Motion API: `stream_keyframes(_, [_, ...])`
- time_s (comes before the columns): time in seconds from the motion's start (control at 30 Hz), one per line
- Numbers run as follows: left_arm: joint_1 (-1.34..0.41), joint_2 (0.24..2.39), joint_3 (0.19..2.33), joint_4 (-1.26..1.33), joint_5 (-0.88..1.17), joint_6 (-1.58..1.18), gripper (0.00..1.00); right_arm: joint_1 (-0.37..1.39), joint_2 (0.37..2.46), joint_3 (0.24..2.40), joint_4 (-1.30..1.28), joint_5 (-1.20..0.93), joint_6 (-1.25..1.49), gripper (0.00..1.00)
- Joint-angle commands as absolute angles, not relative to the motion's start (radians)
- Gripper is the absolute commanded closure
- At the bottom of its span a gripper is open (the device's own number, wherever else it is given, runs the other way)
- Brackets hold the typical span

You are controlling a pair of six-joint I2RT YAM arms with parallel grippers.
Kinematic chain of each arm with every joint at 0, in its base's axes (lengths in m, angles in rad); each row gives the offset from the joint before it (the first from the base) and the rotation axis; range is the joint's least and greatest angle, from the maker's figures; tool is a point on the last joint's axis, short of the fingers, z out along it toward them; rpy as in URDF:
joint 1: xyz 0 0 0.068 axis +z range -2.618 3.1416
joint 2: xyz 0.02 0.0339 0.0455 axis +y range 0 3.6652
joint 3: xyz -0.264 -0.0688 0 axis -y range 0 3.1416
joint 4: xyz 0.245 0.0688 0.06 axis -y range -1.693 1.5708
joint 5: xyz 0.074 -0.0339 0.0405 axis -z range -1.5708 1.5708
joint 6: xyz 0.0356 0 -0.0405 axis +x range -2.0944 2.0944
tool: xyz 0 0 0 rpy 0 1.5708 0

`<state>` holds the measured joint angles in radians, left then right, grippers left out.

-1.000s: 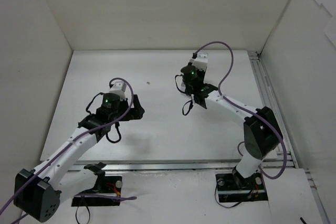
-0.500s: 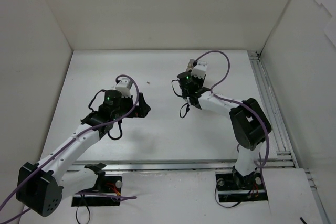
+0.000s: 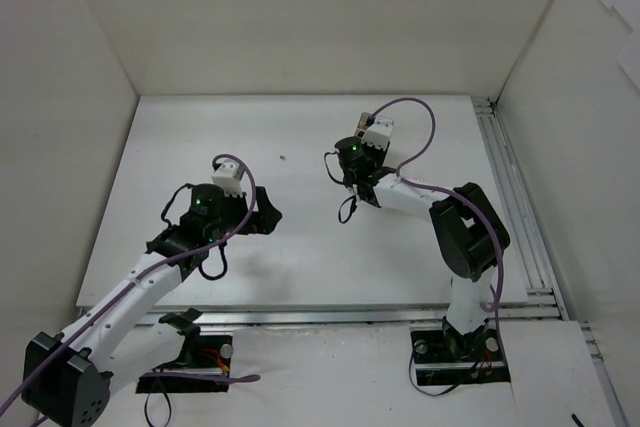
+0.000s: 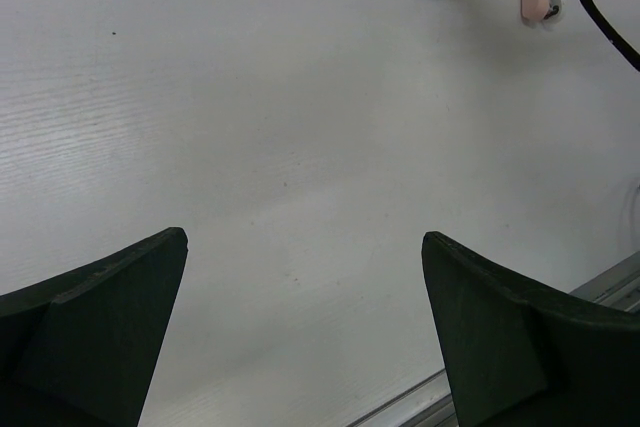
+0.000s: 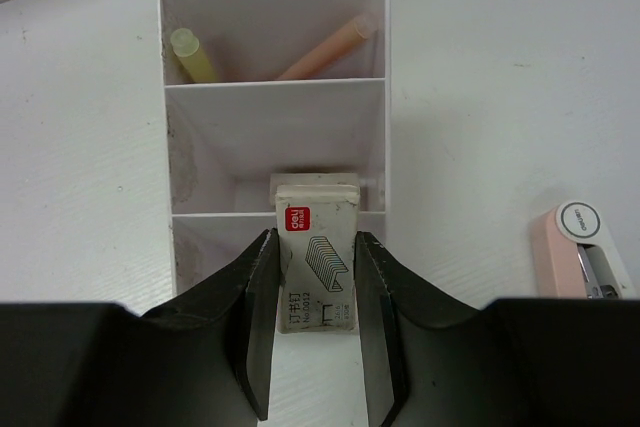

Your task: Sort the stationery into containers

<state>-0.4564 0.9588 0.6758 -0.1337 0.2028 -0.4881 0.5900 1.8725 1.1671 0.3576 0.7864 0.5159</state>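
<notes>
Right gripper point(image 5: 315, 239): I read both fingers clamped on a beige staple box point(image 5: 317, 282), one on each long side.
Staple box: over the divider between the white box's point(image 5: 376, 127) middle and near compartments.
Far compartment: yellow-green pen point(image 5: 192, 55) and orange pen point(image 5: 325, 49), leaning.
Pink piece point(image 5: 578, 247): on the table point(image 4: 250, 97), right of the white box.
Left gripper point(image 4: 305, 239): spread wide, holding nothing, above the table.

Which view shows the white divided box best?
Right wrist: the box shows its three compartments from above. Left wrist catches only one corner; in top external the right arm covers it.
</notes>
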Motion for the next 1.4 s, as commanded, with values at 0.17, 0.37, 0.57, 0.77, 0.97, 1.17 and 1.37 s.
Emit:
stream_keyframes(0.17, [-0.459,0.891,0.686,-0.121,0.158,-0.506,0.0,0.612,1.861,1.229,0.402,0.87,0.517,0.51])
stream_keyframes(0.37, [-0.459,0.862,0.68,-0.14,0.147,-0.505,0.0,0.615,1.836,1.23,0.38,0.862,0.517,0.47])
stream_keyframes(0.57, [-0.459,0.856,0.683,-0.147,0.144,-0.503,0.0,0.601,1.7,1.171,0.354,0.802,0.482,0.37])
stream_keyframes(0.77, [-0.459,0.868,0.686,-0.137,0.155,-0.477,0.0,0.424,1.519,1.016,0.117,0.517,0.564,0.18])
stream_keyframes(0.97, [-0.459,0.894,0.678,-0.083,0.195,-0.459,0.0,0.177,1.399,0.873,0.06,0.281,0.542,0.09])
stream_keyframes(1.17, [-0.459,0.946,0.702,-0.048,0.213,-0.453,0.0,0.123,1.616,1.023,-0.047,0.094,0.502,0.09])
stream_keyframes(1.37, [-0.459,0.942,0.704,-0.069,0.189,-0.453,0.0,0.104,1.776,1.135,-0.095,0.083,0.517,0.16])
